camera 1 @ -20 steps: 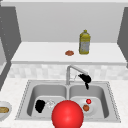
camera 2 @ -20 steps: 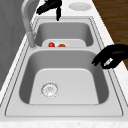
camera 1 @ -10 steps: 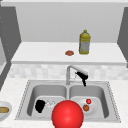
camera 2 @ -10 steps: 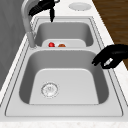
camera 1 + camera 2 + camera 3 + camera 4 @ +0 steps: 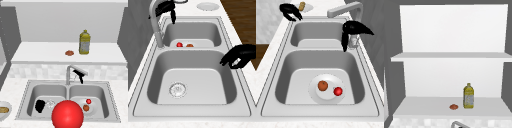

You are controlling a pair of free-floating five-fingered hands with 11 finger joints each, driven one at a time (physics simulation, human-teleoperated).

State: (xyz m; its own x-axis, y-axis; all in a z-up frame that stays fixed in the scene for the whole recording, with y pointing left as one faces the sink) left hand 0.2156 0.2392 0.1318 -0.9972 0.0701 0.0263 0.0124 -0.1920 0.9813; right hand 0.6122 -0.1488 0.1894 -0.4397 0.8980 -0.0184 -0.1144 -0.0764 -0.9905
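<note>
My right hand [image 5: 78, 74] hangs by the faucet [image 5: 68, 75], just under its spout, with one finger pointing down toward the divider between the basins. It is near the faucet [image 5: 155, 25], below the spout, as my right hand [image 5: 165, 7] shows, and my right hand [image 5: 354, 28] hides part of the post. My left hand [image 5: 40, 106] hovers over the left basin near its front rim, fingers loosely bent and holding nothing. My left hand [image 5: 240, 56] is apart from the drain [image 5: 177, 89].
A white plate [image 5: 314, 93] in the right basin carries an orange ball [image 5: 322, 85] and a red ball [image 5: 338, 91]. A big red sphere [image 5: 67, 115] shows close to the front camera. A bowl [image 5: 2, 113] stands at left. On the shelf are a yellow bottle [image 5: 84, 42] and a small brown item [image 5: 69, 53].
My right hand has edged slightly closer along the faucet spout. The left hand has stayed where it was.
</note>
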